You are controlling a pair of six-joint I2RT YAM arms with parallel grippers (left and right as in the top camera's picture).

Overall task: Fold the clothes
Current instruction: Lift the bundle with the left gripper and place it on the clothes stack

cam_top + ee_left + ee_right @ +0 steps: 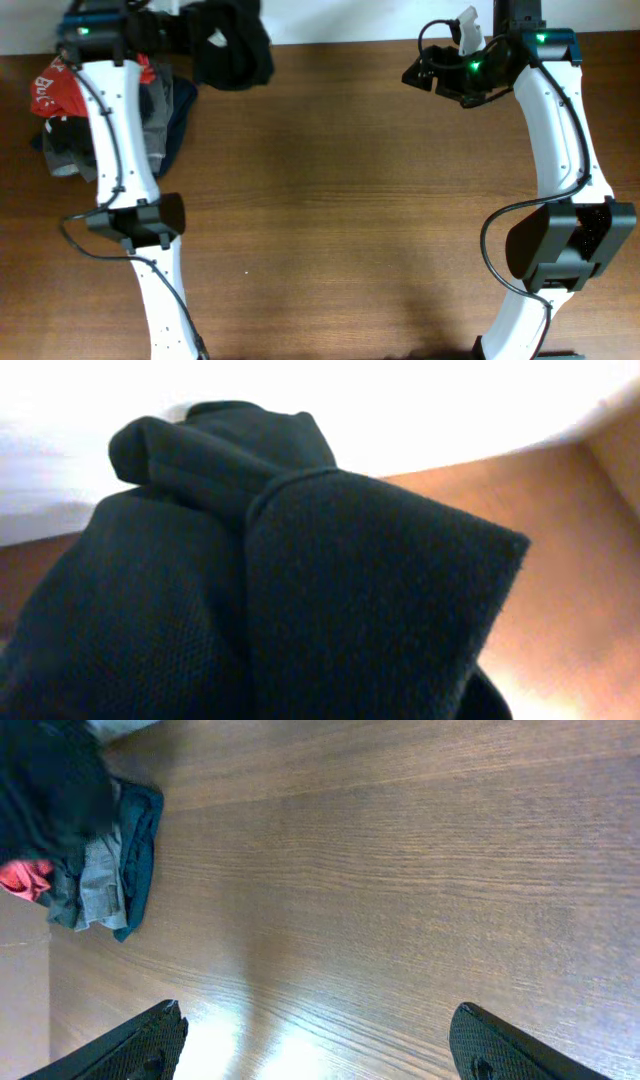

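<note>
soft, limp black knit garment (300,590) bunched over left end effector, grip cannot tell; right end effector (318,1020) open, empty; probably best pinched at a hem corner.

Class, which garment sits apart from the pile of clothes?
The black garment, bunched alone at the left gripper above the far edge of the table; the red one and the rest are heaped together to its left.
</note>
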